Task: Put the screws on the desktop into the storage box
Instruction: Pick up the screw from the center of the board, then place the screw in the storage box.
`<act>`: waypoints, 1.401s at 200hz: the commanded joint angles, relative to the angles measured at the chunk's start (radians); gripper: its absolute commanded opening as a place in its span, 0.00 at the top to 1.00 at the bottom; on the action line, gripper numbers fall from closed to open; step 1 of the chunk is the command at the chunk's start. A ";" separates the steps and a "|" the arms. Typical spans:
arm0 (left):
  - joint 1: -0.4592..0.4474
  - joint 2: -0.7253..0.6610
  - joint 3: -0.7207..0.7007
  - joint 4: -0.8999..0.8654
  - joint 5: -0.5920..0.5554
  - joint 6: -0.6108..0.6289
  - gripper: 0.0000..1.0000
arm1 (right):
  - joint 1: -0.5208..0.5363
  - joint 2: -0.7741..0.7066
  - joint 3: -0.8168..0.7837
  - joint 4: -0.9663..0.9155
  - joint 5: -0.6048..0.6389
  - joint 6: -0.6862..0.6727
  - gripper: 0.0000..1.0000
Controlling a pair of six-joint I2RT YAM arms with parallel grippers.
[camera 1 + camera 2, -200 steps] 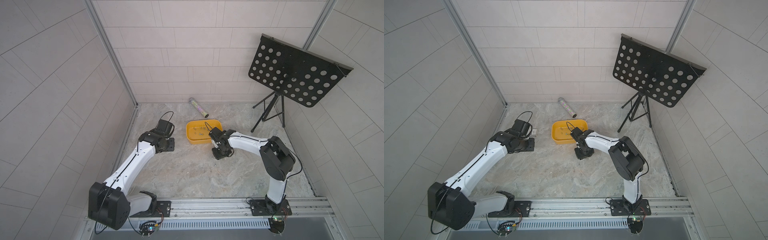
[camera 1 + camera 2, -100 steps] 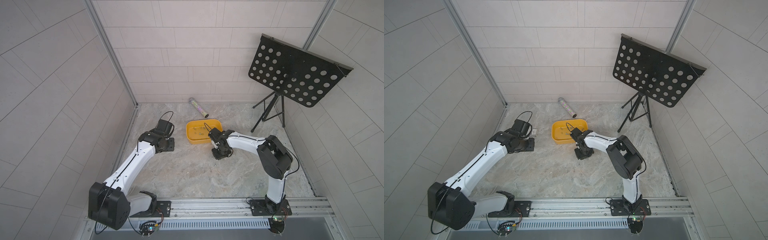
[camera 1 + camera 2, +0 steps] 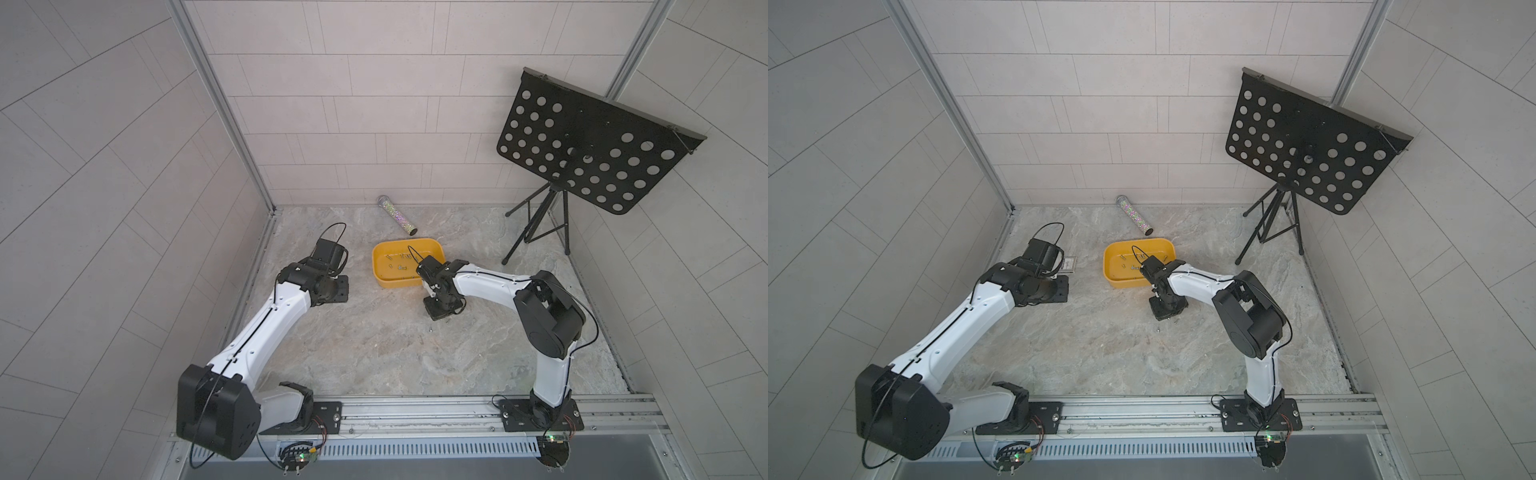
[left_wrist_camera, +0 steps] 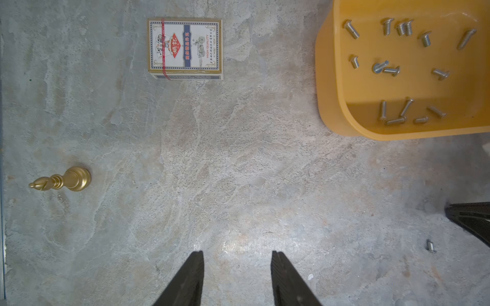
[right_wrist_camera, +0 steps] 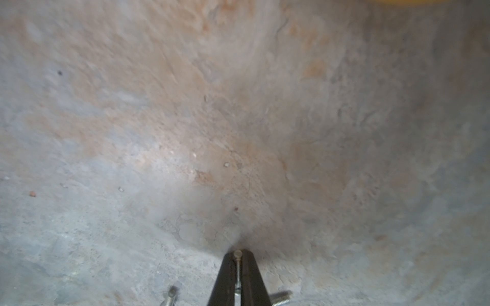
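In the right wrist view my right gripper [image 5: 238, 256] is shut on a small silver screw [image 5: 238, 253], whose head shows between the fingertips down at the desktop [image 5: 238, 132]. Two more screws [image 5: 171, 294] lie beside the fingers. In both top views this gripper [image 3: 440, 309] sits just in front of the yellow storage box [image 3: 376, 270], and one loose screw [image 3: 431, 331] lies nearer. The left wrist view shows several screws [image 4: 384, 69] inside the box [image 4: 326, 79]. My left gripper [image 4: 237, 254] hangs open over bare desktop, left of the box.
A printed card box [image 4: 184, 47] and a small gold chess piece [image 4: 63, 180] lie near the left arm. A glitter tube [image 3: 397, 215] lies behind the storage box. A black perforated music stand [image 3: 590, 149] stands at the back right.
The right gripper's jaws have closed onto a screw on the desktop, staying in front of the box. The left arm has not moved.
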 commanded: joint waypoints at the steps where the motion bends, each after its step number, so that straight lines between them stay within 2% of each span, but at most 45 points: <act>1: 0.005 -0.015 -0.010 -0.005 0.002 0.004 0.51 | 0.012 0.017 0.014 -0.032 0.008 0.003 0.99; 64: 0.008 -0.017 -0.009 -0.005 0.002 0.003 0.51 | 0.023 -0.062 0.062 -0.102 0.025 0.003 1.00; 110: 0.008 -0.020 -0.012 -0.004 0.005 0.003 0.51 | 0.035 -0.149 0.165 -0.186 0.050 -0.002 1.00; 143: 0.009 -0.021 -0.011 -0.002 0.010 0.002 0.51 | 0.036 -0.153 0.270 -0.207 0.082 -0.008 1.00; 174: 0.010 -0.023 -0.012 -0.001 0.015 0.002 0.51 | 0.032 -0.068 0.433 -0.225 0.128 -0.033 1.00; 234: 0.015 -0.028 -0.013 0.005 0.030 0.004 0.51 | -0.029 0.231 0.804 -0.292 0.153 -0.072 1.00; 280: 0.026 -0.032 -0.013 0.008 0.047 0.004 0.51 | -0.082 0.392 0.956 -0.329 0.149 -0.069 1.00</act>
